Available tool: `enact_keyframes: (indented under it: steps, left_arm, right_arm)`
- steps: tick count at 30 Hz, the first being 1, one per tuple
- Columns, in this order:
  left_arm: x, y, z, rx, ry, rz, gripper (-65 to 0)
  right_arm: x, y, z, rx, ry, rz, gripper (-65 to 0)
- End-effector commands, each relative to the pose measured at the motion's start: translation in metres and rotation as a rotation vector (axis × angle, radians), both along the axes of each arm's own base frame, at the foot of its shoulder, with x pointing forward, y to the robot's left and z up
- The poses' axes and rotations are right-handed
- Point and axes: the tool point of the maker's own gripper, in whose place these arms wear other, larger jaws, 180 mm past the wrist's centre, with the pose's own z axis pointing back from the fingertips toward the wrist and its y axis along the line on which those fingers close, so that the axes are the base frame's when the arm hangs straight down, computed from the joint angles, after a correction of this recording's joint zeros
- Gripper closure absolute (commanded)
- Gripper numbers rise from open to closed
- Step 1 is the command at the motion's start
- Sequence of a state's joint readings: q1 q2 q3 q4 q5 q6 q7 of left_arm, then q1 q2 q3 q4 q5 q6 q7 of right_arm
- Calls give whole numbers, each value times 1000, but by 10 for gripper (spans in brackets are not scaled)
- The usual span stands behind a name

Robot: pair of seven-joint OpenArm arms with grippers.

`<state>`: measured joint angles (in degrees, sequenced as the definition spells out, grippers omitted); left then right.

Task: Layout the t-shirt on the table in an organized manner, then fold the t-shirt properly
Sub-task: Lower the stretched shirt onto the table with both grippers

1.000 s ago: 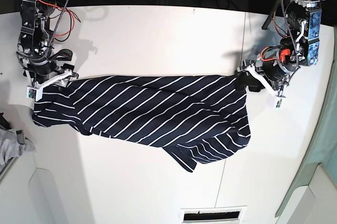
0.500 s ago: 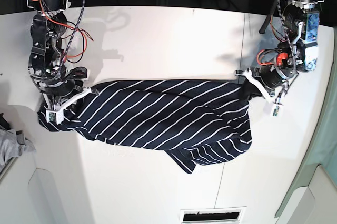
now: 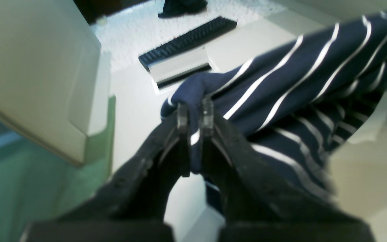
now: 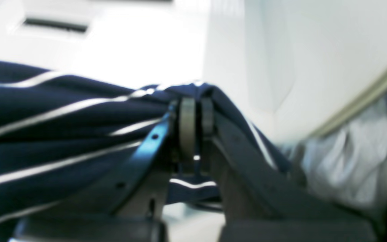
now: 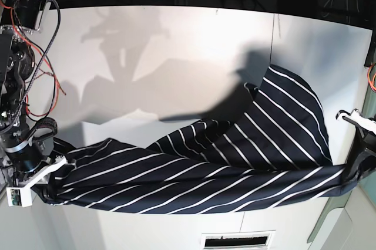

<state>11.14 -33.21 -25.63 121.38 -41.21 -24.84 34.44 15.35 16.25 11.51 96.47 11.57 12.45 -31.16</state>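
Step in hand: the laying-out stage, by my reading. The t-shirt (image 5: 200, 174) is held up between the two arms and stretched wide, not yet flat or folded.
Left gripper (image 3: 195, 116): jaws pinched tight on a bunched navy corner of the shirt; in the base view it sits at about 3 o'clock, at the table's edge.
Right gripper (image 4: 196, 114): likewise clamped on a fold of striped cloth, down at roughly 8 o'clock in the base view.
Where the shirt is: it runs as a taut band across the near edge of the table (image 5: 176, 56), from 8 o'clock to 4 o'clock, with a loose flap lying up towards 2 o'clock.
Next move: I'd judge both arms must carry the cloth back over the tabletop and lower it together, keeping tension even so the flap spreads out smooth.
Count: one t-shirt, one table, two grippers, both holding cloth.
Also seen: a grey cloth (image 4: 344, 164), blurred, beyond the right gripper.
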Motion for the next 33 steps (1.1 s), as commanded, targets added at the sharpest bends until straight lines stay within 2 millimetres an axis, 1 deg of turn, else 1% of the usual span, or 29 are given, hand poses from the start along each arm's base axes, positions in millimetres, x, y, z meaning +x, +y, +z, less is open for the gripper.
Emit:
enact_keyframes:
  steps: [1, 2, 4, 6, 7, 8, 9, 10, 12, 13, 14, 16, 19, 21, 24, 26, 28, 31, 33]
  left_arm:
    - [3, 4, -7, 14, 27, 8, 0]
    - [3, 1, -24, 3, 74, -10, 0]
    - [4, -9, -60, -30, 168, -58, 0]
    - [2, -21, -99, -80, 265, -86, 0]
    - [-1, -25, -119, -106, 317, -88, 0]
    - [-4, -31, -137, -135, 364, -89, 0]
    - [-7, -35, -154, -159, 409, -87, 0]
    - [-12, -40, -168, -178, 451, -93, -49]
    - [-23, -54, -186, -199, 520, -142, -179]
    - [-28, -64, -188, -211, 536, -183, -225]
    - [-31, -72, -187, -228, 538, -222, -245]
    - [-31, -77, -180, -271, 515, -248, -245]
    - [-27, -70, -169, -319, 480, -232, -245]
    - [-25, -60, -165, -320, 466, -209, -245]
    - [-26, -50, -163, -334, 460, -182, -245]
    - [-32, -49, -167, -335, 474, -175, -245]
    - [-38, -49, -173, -338, 493, -172, -245]
    - [-42, -48, -177, -332, 506, -167, -245]
    - [-40, -47, -174, -334, 490, -165, -245]
  right_arm:
    - [7, -16, 6, -14, -13, -46, 0]
    - [11, -15, -3, 14, 11, -46, 0]
    - [21, -15, -27, 64, 73, -43, -6]
    - [27, -13, -55, 112, 141, -35, -198]
    - [27, -12, -70, 141, 178, -39, -289]
    - [24, -13, -84, 169, 215, -44, -359]
    - [18, -13, -98, 183, 257, -51, -387]
    - [12, -13, -111, 189, 295, -56, -386]
    - [-2, -9, -129, 215, 333, -55, -386]
    - [-9, -7, -135, 230, 344, -53, -386]
    - [-17, -3, -142, 240, 358, -51, -386]
    - [-31, 0, -151, 243, 374, -53, -386]
    - [-57, -2, -167, 240, 408, -65, -386]
    - [-72, -6, -178, 247, 432, -80, -386]
    - [-89, -3, -192, 262, 460, -85, -386]
    - [-94, 0, -196, 277, 435, -90, -386]
    - [-94, 8, -201, 305, 417, -94, -386]
    - [-84, 26, -211, 367, 427, -100, -386]
    - [-73, 39, -219, 409, 442, -102, -386]
